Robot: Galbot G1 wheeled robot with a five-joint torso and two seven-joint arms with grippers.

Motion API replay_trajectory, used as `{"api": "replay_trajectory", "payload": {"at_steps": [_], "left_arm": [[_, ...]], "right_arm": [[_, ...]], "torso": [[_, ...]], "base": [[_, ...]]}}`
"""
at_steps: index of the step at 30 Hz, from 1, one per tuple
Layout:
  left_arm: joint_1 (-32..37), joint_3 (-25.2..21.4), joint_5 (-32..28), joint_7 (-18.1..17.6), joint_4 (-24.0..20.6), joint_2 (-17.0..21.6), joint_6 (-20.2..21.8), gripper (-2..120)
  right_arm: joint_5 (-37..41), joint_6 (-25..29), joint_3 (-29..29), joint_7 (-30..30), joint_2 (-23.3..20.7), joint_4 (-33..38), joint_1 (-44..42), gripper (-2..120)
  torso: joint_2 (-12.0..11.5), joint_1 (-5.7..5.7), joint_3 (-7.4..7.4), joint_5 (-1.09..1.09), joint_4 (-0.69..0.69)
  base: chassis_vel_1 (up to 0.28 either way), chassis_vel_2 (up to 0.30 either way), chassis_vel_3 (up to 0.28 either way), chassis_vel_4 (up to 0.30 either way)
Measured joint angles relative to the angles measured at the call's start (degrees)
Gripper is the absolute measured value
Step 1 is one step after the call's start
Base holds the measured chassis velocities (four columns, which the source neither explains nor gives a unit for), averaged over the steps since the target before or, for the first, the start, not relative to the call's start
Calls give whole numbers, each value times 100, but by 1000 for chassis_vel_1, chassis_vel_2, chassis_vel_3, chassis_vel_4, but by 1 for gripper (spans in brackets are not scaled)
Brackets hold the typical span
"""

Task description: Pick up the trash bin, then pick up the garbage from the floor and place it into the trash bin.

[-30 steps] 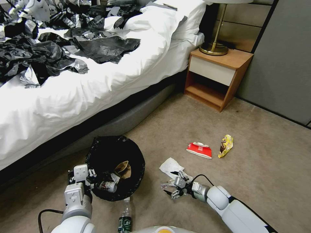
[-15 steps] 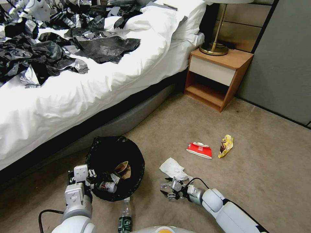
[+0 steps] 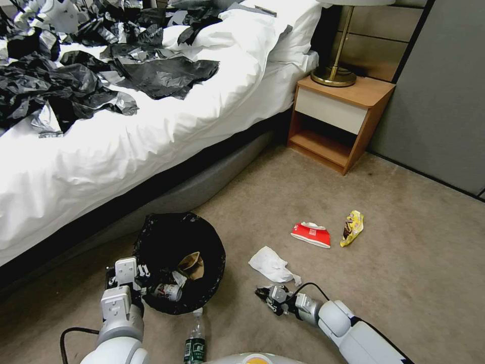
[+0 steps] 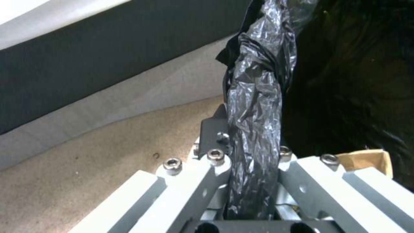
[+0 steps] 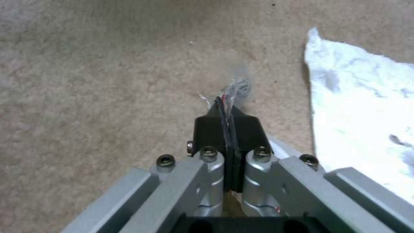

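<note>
Three floor scraps: tissue, red packet, yellow wrapper.

Head camera looks down on carpet from above; wrist cameras sit close (both share that carpet).

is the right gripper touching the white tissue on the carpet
Apart. In the right wrist view the right gripper is shut on a thin clear scrap, with bare carpet between its tips and the white tissue.
</note>
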Motion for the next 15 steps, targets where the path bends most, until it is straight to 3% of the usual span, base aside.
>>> {"api": "replay_trajectory", "payload": {"at_steps": [15], "left_arm": [[-10,5,-10,0,-9,8,5,2]], "right_arm": [[142,40,96,56,-162,185,-14,0]], "torso": [[0,0,0,0,0]], "base": [[0,0,0,0]]}}
